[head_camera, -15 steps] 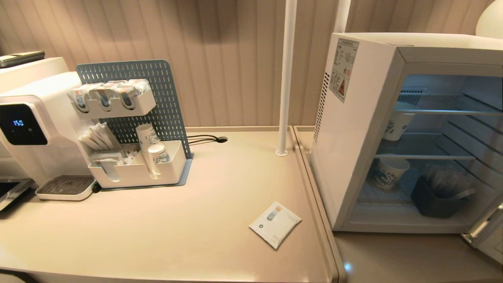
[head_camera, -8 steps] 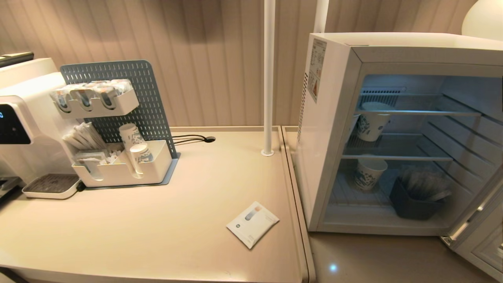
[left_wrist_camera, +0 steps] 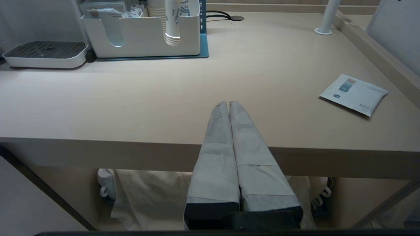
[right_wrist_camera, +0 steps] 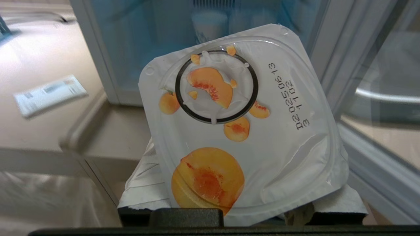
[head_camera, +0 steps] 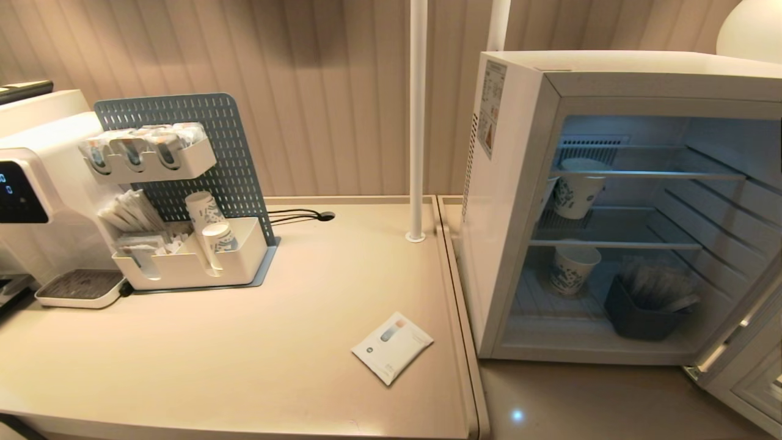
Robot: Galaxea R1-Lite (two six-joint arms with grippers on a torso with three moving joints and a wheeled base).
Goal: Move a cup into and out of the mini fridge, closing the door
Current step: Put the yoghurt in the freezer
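The cup [right_wrist_camera: 282,108] fills the right wrist view: a white tub whose sealed lid carries peach pictures and a printed date. My right gripper [right_wrist_camera: 242,177] is shut on it, with white-wrapped fingers [right_wrist_camera: 144,186] showing at either side under the lid. It hangs just before the open mini fridge [head_camera: 519,201], whose lit inside shows behind the cup. The door [head_camera: 742,373] stands swung out to the right. My left gripper [left_wrist_camera: 228,104] is shut and empty, parked level with the table's front edge. Neither arm shows in the head view.
Inside the fridge stand two patterned paper cups [head_camera: 574,189] [head_camera: 573,269] and a dark bin [head_camera: 641,311]. On the table [head_camera: 275,342] lie a white sachet [head_camera: 392,347], a pegboard organiser [head_camera: 195,263] and a water dispenser [head_camera: 36,201]. A white pole [head_camera: 418,122] rises beside the fridge.
The whole head view has slid left, bringing more of the fridge's inside and the open door into view: the camera moved. Nothing on the table or in the fridge has moved.
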